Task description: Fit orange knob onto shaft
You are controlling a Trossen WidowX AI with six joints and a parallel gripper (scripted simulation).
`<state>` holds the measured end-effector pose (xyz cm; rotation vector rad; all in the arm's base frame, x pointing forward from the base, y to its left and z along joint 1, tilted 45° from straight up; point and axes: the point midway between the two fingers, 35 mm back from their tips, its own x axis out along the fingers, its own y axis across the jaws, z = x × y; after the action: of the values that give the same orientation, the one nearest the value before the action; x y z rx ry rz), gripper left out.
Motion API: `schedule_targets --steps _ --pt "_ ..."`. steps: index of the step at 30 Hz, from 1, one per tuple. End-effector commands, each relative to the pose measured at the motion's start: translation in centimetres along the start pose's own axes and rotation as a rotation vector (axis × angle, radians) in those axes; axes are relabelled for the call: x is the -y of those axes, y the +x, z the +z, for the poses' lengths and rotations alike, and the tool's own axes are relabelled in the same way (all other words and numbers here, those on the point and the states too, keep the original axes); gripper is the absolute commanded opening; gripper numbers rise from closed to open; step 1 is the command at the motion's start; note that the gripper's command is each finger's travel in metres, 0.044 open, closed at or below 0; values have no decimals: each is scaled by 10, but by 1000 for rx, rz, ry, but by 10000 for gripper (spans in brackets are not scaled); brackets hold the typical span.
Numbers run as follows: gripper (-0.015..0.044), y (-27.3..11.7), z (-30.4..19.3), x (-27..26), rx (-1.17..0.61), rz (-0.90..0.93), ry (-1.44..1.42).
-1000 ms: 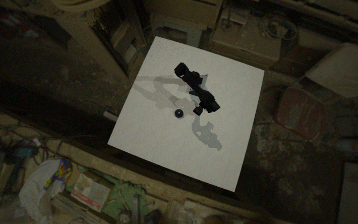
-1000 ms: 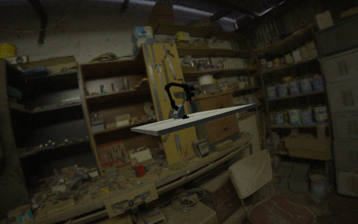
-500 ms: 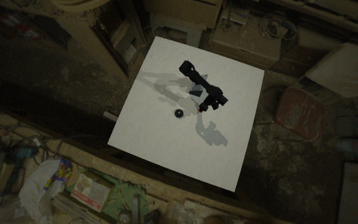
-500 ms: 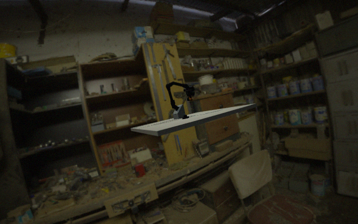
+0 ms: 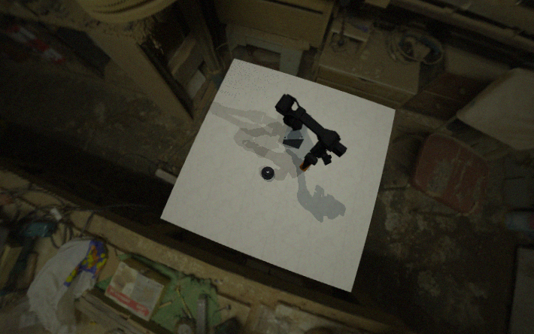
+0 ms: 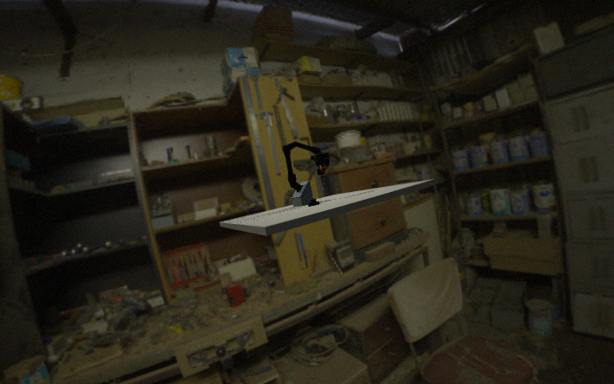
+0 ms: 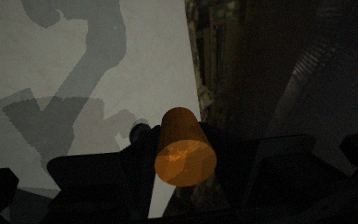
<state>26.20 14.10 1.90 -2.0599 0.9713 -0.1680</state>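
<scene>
The orange knob (image 5: 303,167) (image 6: 322,168) (image 7: 182,150) is between the fingers of my gripper (image 5: 304,165) (image 6: 321,169) (image 7: 179,127), which is shut on it and holds it in the air, well above the table. In the wrist view a plain round end of the knob faces the camera; its hole is not visible. The dark round pedestal (image 5: 268,173) (image 6: 313,202) stands on the table, left of the gripper in the top view, with a small light shaft (image 5: 268,171) at its centre. The shaft's flat side is too small to make out. In the wrist view the pedestal (image 7: 139,132) is partly hidden behind a finger.
The white table (image 5: 252,220) (image 6: 361,197) carries the arm's grey base (image 5: 293,138) (image 6: 302,196), behind the pedestal. The arm's shadows fall across the table. The table's edge shows near the knob in the wrist view. Workshop shelves and benches surround the table.
</scene>
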Motion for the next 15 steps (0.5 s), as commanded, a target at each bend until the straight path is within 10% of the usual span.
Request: schedule_targets --steps 1,15 --pt "0 -1 1 1 1 -43 1" --pt "0 -1 1 -1 0 -63 6"
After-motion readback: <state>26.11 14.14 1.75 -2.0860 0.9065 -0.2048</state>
